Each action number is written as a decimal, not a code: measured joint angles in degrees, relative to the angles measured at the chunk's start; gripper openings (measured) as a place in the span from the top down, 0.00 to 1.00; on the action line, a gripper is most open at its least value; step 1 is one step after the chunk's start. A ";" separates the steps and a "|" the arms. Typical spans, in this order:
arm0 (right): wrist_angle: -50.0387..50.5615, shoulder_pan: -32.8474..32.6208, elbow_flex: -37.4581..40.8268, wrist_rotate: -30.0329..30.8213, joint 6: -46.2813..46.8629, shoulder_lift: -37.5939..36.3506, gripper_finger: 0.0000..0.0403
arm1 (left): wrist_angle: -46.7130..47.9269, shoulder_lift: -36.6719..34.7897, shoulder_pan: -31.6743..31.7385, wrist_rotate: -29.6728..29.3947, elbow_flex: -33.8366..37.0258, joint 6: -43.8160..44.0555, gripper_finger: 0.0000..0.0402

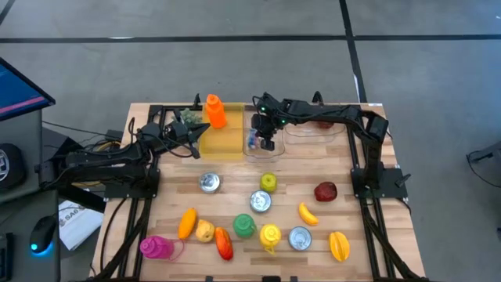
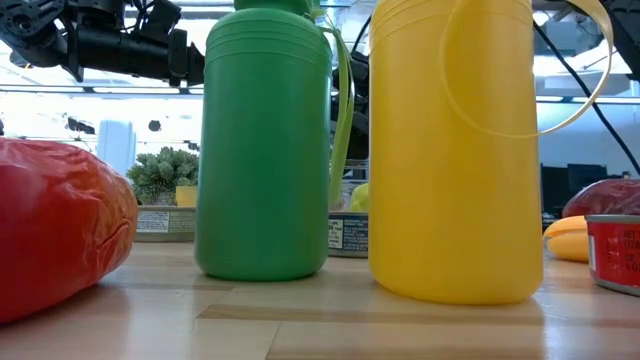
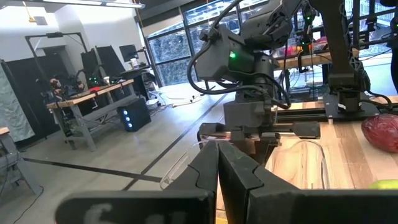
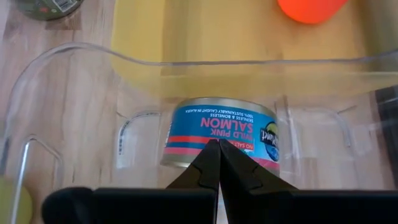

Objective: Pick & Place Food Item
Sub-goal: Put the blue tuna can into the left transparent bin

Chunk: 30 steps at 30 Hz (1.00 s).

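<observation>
A blue "wild pink salmon" can [image 4: 221,134] lies inside a clear bin [image 4: 74,62], showing small in the high view as the can [image 1: 252,142]. My right gripper [image 4: 217,146] [image 1: 266,139] is shut and hangs over that bin, its tips right in front of the can's label. My left gripper [image 3: 217,155] [image 1: 192,131] is shut too and waits at the left side of a yellow bin [image 1: 223,141], where an orange bottle [image 1: 215,111] stands. My right gripper points down at the salmon can's label side [image 4: 211,138] with its fingers shut. I cannot tell whether the tips touch the can. The can rests on the clear bin's floor.
Another clear bin [image 1: 317,135] holds a red item [image 1: 322,121]. On the near table stand silver cans [image 1: 210,182], [image 1: 260,201], a green apple [image 1: 268,182], a banana [image 1: 308,213], and green [image 1: 244,226], yellow [image 1: 270,235] and pink [image 1: 156,247] bottles.
</observation>
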<state>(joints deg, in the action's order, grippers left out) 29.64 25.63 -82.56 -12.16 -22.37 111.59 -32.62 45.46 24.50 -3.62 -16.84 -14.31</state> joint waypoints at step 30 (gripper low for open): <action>4.41 0.33 -1.07 6.46 -0.48 -1.44 1.00 | 0.00 0.01 -0.01 0.00 0.00 -0.02 1.00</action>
<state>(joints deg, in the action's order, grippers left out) 34.06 25.96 -83.63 -5.70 -22.85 110.15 -32.62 45.47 24.49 -3.62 -16.84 -14.33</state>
